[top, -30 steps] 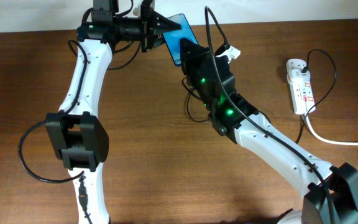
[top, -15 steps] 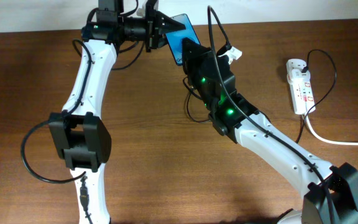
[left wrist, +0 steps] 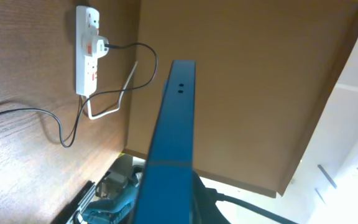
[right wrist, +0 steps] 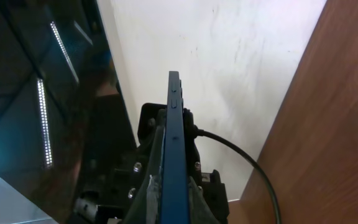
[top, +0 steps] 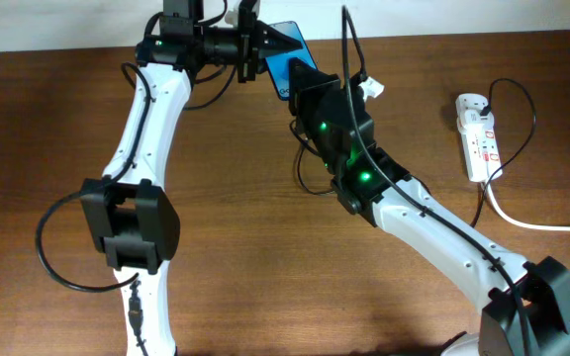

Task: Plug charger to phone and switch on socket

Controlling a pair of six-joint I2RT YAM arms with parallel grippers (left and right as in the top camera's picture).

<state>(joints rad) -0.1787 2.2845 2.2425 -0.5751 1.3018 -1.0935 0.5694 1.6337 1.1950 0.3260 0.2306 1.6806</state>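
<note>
The right pincer [right wrist: 171, 179] pinches the phone [top: 290, 49] edge-on, clear of the bench [top: 245, 198] at its far edge. The left pincer [top: 265, 42] meets the phone's other end; whether it grips, I cannot tell. Plugging looks not yet begun. One arm must likely fetch the charger [top: 524, 114], looping by the socket [top: 478, 138], well apart, and the crowded arms hamper that.

Wooden table [top: 245, 247]: brown, matte, with visible grain. White wall [top: 443, 15]: runs along the table's far edge. Dark glossy panel [right wrist: 36, 93]: in the right wrist view, stands beyond the table, adjoining the wall, reflecting strip lights.
</note>
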